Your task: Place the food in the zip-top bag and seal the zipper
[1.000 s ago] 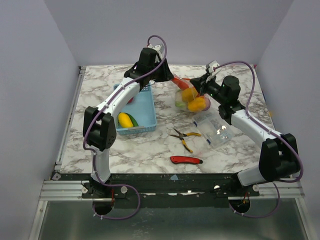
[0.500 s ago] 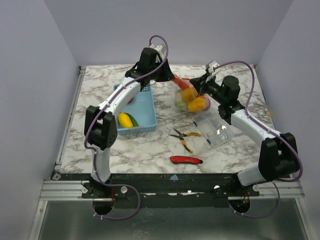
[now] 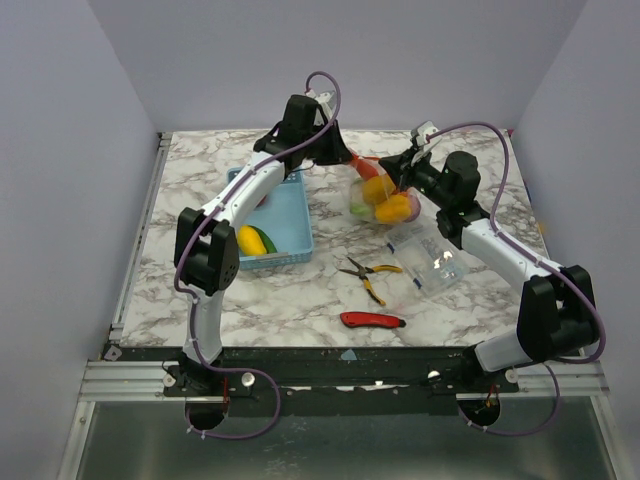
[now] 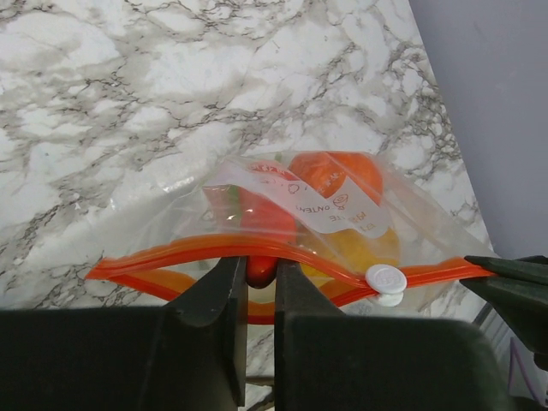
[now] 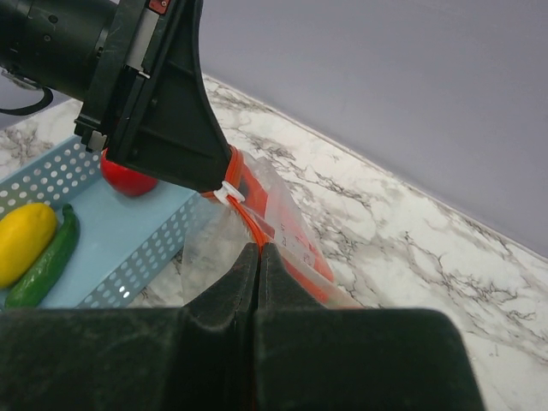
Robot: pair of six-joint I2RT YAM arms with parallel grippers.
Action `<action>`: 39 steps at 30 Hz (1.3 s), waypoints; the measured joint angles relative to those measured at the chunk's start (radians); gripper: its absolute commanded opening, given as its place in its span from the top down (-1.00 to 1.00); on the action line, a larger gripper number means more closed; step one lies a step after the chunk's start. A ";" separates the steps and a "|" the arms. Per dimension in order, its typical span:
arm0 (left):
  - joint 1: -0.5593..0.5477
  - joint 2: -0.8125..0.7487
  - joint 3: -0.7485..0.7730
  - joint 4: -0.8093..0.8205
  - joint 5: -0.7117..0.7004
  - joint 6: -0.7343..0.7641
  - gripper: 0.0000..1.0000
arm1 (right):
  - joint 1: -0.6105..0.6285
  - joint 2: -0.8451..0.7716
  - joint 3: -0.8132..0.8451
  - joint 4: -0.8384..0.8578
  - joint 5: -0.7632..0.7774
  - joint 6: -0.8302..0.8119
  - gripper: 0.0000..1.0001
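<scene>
Blue basket left of held bag, pliers, knife, packet nearer

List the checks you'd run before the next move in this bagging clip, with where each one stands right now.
1. Left pincer clamped on a red piece: ok.
2. Right pincer clamped on the zipper's far end: ok.
3. All food inside the zip-top bag: not ok. A yellow piece, a green piece and a red piece lie in the blue basket.
4. Zipper sealed: not ok. The two strips are parted beside the white slider.
5. Mouth wide enough to take more food: cannot tell.
6. Bag bottom clear of the table: cannot tell.
</scene>
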 measured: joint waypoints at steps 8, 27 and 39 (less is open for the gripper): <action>0.043 -0.056 -0.090 0.028 0.105 -0.013 1.00 | 0.000 0.000 -0.007 0.018 0.001 0.000 0.99; 0.136 -0.236 -0.462 0.497 0.372 -0.381 1.00 | -0.004 0.008 -0.016 0.063 -0.006 0.019 0.99; 0.171 -0.297 -0.601 0.626 0.333 -0.492 1.00 | -0.005 0.023 -0.016 0.087 -0.035 0.053 0.99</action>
